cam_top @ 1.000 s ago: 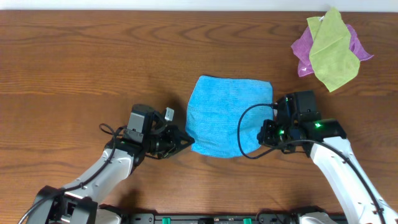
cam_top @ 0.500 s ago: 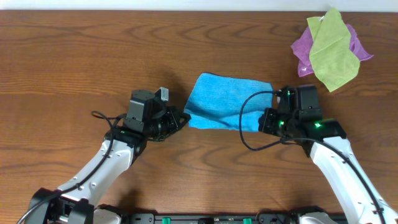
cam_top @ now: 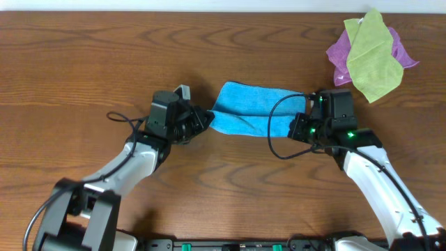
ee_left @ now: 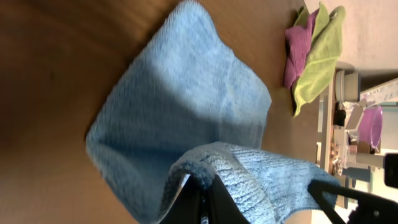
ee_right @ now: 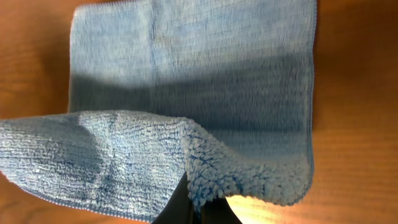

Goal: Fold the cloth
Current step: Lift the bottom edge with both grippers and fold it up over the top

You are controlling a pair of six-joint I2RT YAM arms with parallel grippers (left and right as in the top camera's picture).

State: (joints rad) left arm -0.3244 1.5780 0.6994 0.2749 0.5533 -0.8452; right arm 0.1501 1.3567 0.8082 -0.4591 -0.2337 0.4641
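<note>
— How far along is the fold?

— About halfway, I'd judge. My left gripper [cam_top: 204,120] is pinched tight on the near left corner of the sky-blue cloth [cam_top: 254,111], and my right gripper [cam_top: 297,127] on the near right one. That edge hangs lifted over the far half, which lies flat mid-table. Laying it down and letting go are not yet done.

— And around you?

— A dark wooden table [cam_top: 90,63]. A yellow-green cloth [cam_top: 373,59] lies on a purple cloth [cam_top: 339,66] at the far right. Past the table edge, only blurred clutter.
</note>
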